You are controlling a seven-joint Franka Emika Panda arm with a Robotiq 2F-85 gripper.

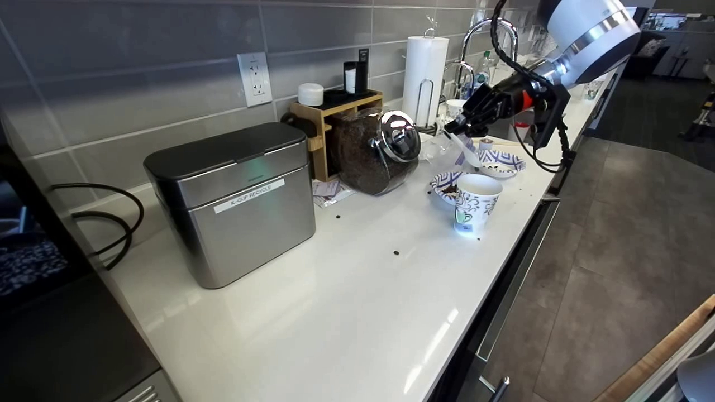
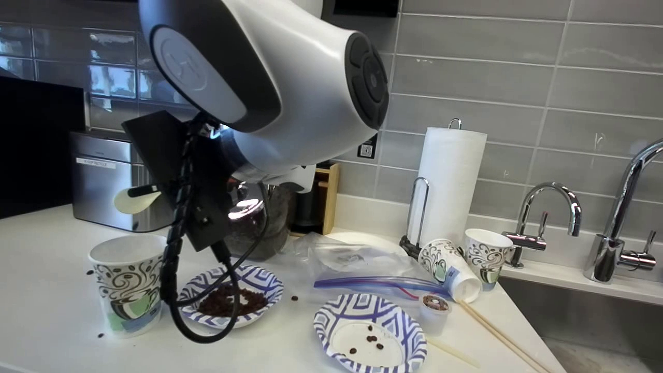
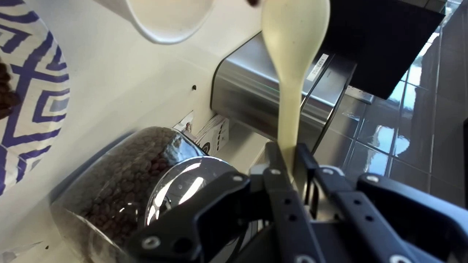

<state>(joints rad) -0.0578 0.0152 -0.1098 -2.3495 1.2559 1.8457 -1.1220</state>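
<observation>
My gripper (image 3: 288,149) is shut on the handle of a pale yellow spoon (image 3: 292,47), seen in the wrist view with its bowl pointing away from the fingers. Nothing shows on the spoon's visible face. In an exterior view the spoon (image 2: 133,202) is above the counter, near a patterned paper cup (image 2: 127,280). That cup (image 1: 475,204) stands upright; what it holds cannot be made out. Beside it sits a blue-and-white paper bowl (image 2: 267,282) with a heap of coffee beans (image 2: 220,300). A similar bowl (image 2: 331,318) holds several loose beans.
A tilted glass bean jar (image 1: 363,153) and a steel recycle bin (image 1: 257,223) stand along the wall. Towards the sink are a plastic bag (image 2: 357,259), a small lidded tub (image 2: 434,313), one tipped cup (image 2: 445,264), an upright cup (image 2: 487,256), chopsticks (image 2: 500,334) and paper towels (image 2: 448,181).
</observation>
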